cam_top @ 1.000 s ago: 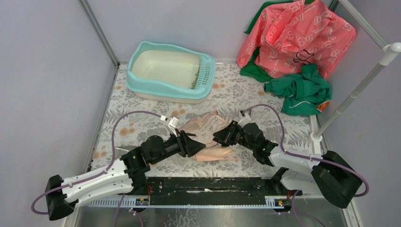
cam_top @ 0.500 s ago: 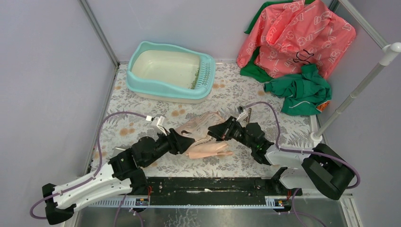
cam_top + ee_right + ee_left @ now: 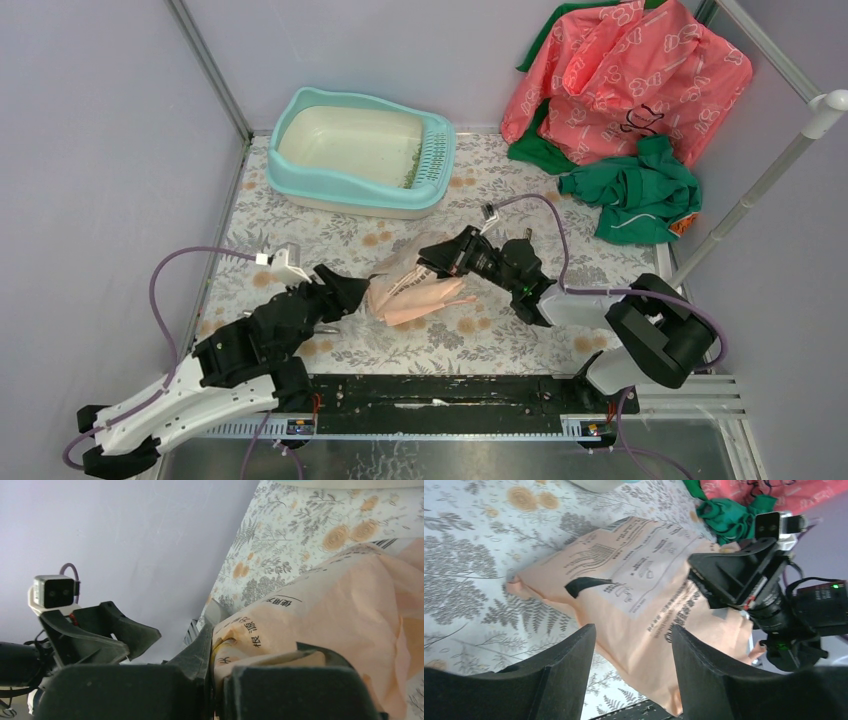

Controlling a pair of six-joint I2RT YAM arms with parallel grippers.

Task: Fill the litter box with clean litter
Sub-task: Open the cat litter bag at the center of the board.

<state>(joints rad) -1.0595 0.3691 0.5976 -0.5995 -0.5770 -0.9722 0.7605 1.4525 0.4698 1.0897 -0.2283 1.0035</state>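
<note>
Litter box (image 3: 300, 180) far ahead of both grippers, close against the back wall, with the slotted grille end on the right gripper's side. Inside the cream basin, only a faint trace of green clean litter (image 3: 411, 172) just beside the grille, too small to describe further.

Right gripper (image 3: 432, 262) reached forward and across to its own left. Arm stretched well above the floral mat (image 3: 500, 195), fingers pointing left. Closed tight on the upper edge of the peach paper bag (image 3: 420, 297); in the wrist view, paper pinched flat between the two pads (image 3: 300, 690). Rest of the bag sagging below this gripper and lying on the mat.

Left gripper (image 3: 348, 290) also raised, arm bent at the elbow and aimed forward-right at the other end of the bag. Jaws well apart, gripping nothing. Bag just ahead of the fingertips (image 3: 579, 645); touching or not, cannot tell. Turned to face the right gripper, with the bag between the two.

Ahead of both grippers, a stretch of mat up to the near rim of the box. To the left of the left gripper, the mat edge and the side wall, near. To the right of the right gripper and further ahead, green cloth (image 3: 635, 190) and pink printed cloth (image 3: 625, 75) heaped in the corner. White pole (image 3: 750, 195) slanting along that side. Behind both grippers, the black rail (image 3: 440, 390) at the near edge.
</note>
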